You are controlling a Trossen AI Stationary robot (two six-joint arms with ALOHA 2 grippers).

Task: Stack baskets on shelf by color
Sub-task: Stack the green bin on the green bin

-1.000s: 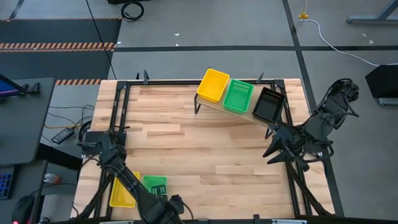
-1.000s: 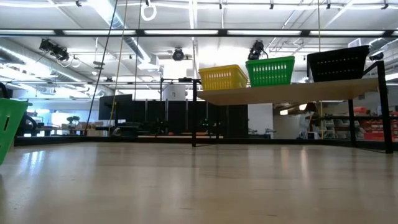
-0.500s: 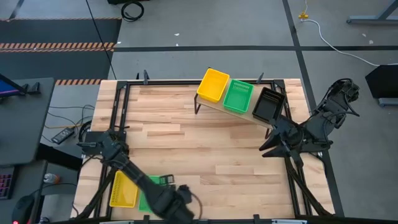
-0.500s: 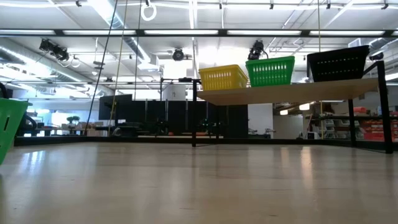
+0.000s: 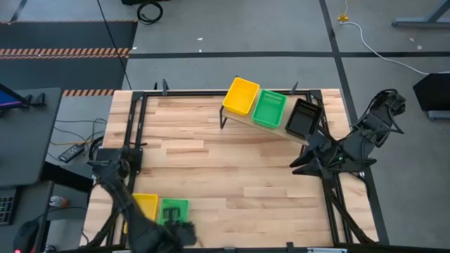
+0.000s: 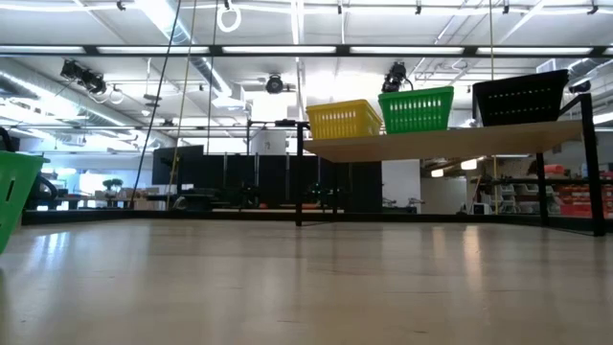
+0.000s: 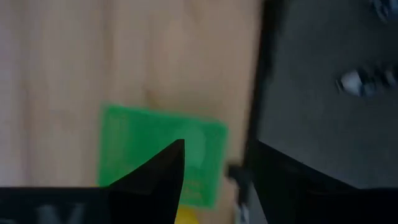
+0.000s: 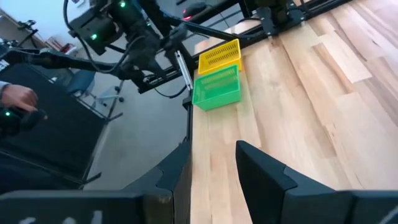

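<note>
The shelf (image 5: 271,126) stands at the table's far side, its board (image 6: 450,144) carrying a yellow basket (image 5: 241,96), a green basket (image 5: 269,109) and a black basket (image 5: 304,118) side by side. Another yellow basket (image 5: 145,206) and green basket (image 5: 174,209) rest on the tabletop near the near-left corner. My left gripper (image 5: 181,236) hovers at the near edge beside that green basket (image 7: 161,152), open (image 7: 217,171), touching nothing. My right gripper (image 5: 298,163) hangs open (image 8: 211,168) over the table's right side, below the shelf's black end.
Black frame rails (image 5: 137,119) run along the table's left, far and right edges. The tabletop's middle (image 5: 232,169) is bare wood. A person's hand (image 8: 18,96) shows beyond the table's near side. The shelf's thin black legs (image 6: 299,192) stand on the far part.
My left arm has risen a little and still hides part of the green basket on the table. My right gripper has drifted a little toward the table's left and far side. No basket has moved.
</note>
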